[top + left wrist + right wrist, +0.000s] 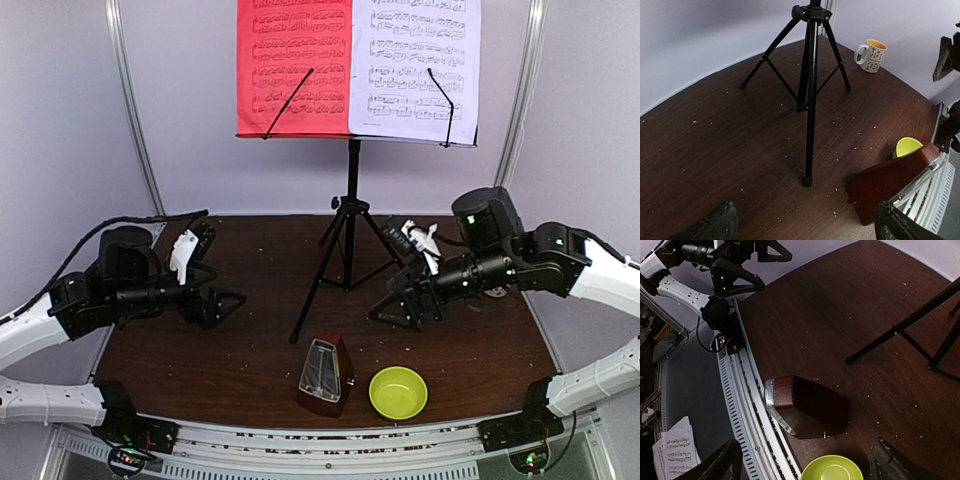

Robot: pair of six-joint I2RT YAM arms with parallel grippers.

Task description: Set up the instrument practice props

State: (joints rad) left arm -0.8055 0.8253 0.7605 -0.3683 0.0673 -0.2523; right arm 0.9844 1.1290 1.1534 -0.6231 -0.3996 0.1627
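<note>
Top view: a dark, crumb-speckled table sits between pale walls. The stand rises at mid-back, bearing the red sheet on the left and the white sheet on the right. The metronome stands at the front edge, just beside a bowl. The left gripper and right gripper flank the tripod, both released and empty.

Left wrist: the fingers are spread wide, with the metronome near the right one. A mug sits by the wall.

Right wrist: the metronome lies ahead between the parted fingers.
</note>
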